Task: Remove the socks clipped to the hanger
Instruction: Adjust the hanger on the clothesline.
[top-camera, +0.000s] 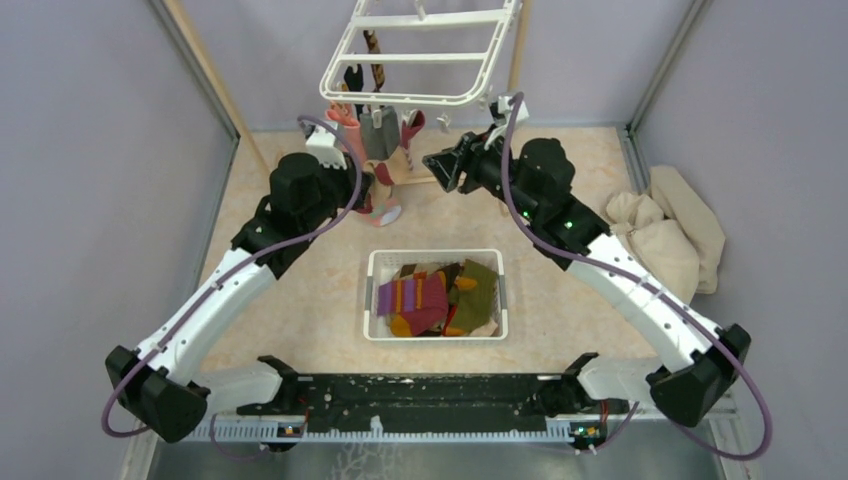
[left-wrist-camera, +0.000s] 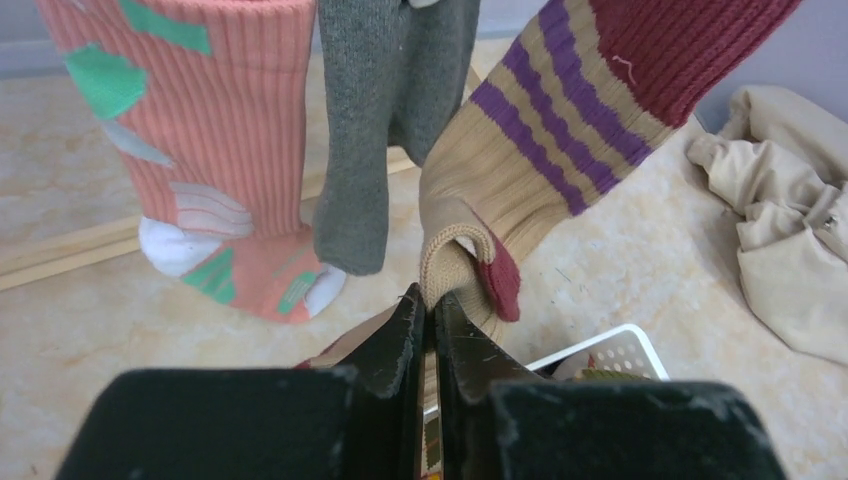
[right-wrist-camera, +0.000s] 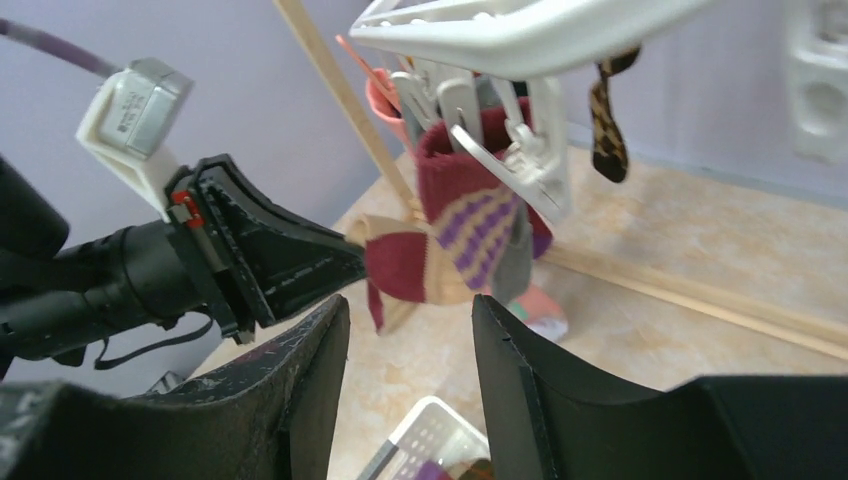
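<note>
The white hanger (top-camera: 400, 97) hangs at the back with socks clipped under its near rim: a pink one with mint patches (left-wrist-camera: 210, 130), a grey one (left-wrist-camera: 370, 130) and a maroon-striped one (left-wrist-camera: 560, 130). My left gripper (left-wrist-camera: 428, 300) is shut on the tan toe of the maroon-striped sock and draws it sideways while its cuff stays in a white clip (right-wrist-camera: 520, 150). My right gripper (right-wrist-camera: 410, 300) stands open with nothing in it, just to the right of that sock (right-wrist-camera: 450, 240). A brown argyle sock (right-wrist-camera: 608, 130) dangles further back.
A white slotted basket (top-camera: 372, 300) with several loose socks sits at the table's middle, below both grippers. A beige cloth heap (top-camera: 670, 235) lies at the right. A wooden pole (right-wrist-camera: 340, 100) slants up behind the hanger. Grey walls close in both sides.
</note>
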